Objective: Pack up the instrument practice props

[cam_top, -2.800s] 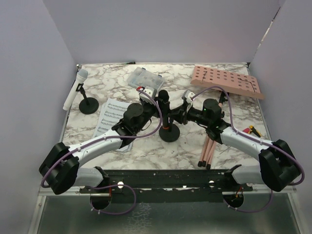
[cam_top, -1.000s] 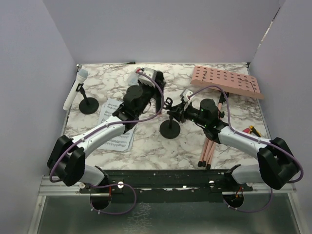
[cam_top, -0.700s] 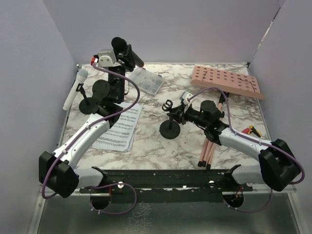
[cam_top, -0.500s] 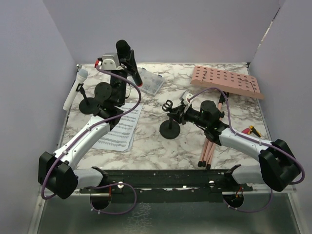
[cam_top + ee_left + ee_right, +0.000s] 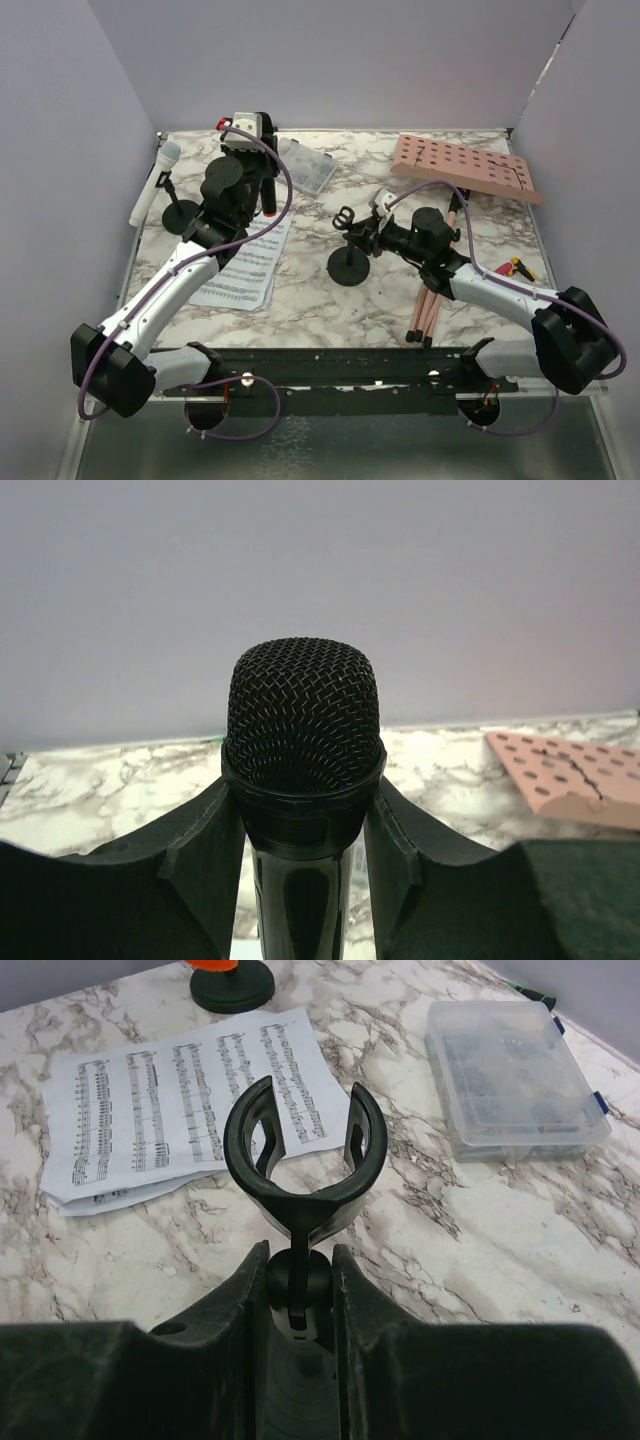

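My left gripper [image 5: 262, 140] is shut on the black microphone [image 5: 267, 185], held upright above the table's back left, with its red tail end down. In the left wrist view the mesh head [image 5: 303, 720] sits between the fingers [image 5: 205, 840]. My right gripper [image 5: 300, 1270] is shut on the joint of a black mic holder [image 5: 348, 270]; its open clip [image 5: 303, 1165] stands empty. The white microphone [image 5: 155, 182] rests in the second holder [image 5: 182, 215]. Sheet-music pages [image 5: 245, 262] lie flat. At the back right lies the pink board [image 5: 465, 167], with its pink legs [image 5: 432, 300] nearer.
A clear plastic box [image 5: 305, 167] sits at the back, just right of the held microphone. Small yellow and red bits [image 5: 520, 268] lie near the right edge. White walls close off the back and both sides.
My left gripper lifted the black microphone out of the centre holder, swung it up to the back left, and now holds it upright. The right gripper stayed on the holder.
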`<action>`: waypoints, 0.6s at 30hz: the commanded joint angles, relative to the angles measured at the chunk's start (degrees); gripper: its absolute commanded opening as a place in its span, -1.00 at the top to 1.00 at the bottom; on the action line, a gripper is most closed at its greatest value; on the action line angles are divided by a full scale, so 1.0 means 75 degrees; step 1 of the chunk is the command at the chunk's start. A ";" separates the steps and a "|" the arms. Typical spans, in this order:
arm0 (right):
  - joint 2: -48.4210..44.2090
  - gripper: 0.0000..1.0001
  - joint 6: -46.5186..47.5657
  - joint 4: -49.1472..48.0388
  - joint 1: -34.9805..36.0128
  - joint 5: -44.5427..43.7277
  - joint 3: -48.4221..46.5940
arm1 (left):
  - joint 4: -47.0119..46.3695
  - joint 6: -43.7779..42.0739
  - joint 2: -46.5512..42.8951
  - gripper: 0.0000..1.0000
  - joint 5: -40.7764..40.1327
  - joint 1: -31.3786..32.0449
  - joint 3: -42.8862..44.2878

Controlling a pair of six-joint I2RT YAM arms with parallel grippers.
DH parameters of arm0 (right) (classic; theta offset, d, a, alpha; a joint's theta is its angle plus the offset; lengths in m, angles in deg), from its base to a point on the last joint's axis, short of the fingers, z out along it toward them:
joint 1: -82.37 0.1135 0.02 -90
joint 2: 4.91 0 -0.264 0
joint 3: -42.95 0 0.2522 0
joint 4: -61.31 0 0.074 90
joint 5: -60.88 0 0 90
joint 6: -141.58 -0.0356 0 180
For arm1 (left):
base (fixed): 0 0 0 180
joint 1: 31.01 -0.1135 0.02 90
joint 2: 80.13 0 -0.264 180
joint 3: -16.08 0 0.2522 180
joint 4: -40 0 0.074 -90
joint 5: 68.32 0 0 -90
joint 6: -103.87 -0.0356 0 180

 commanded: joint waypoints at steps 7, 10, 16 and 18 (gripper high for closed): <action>0.0033 0.07 -0.0414 0.1842 0.0064 0.0355 0.0168 | 0.1973 0.0425 -0.0529 1.00 0.0651 -0.0001 0.0448; -0.0199 -0.09 -0.0419 0.1957 0.0053 0.0374 -0.0060 | 0.2240 0.0526 -0.0529 1.00 0.0818 -0.0001 0.0694; -0.0961 -0.37 -0.0339 0.2523 0.0059 0.0346 -0.0692 | 0.2755 0.0780 -0.0445 1.00 0.1300 -0.0001 0.1419; -0.1276 -0.44 -0.0320 0.2687 0.0055 0.0295 -0.0928 | 0.2810 0.0917 -0.0444 1.00 0.1548 -0.0001 0.1677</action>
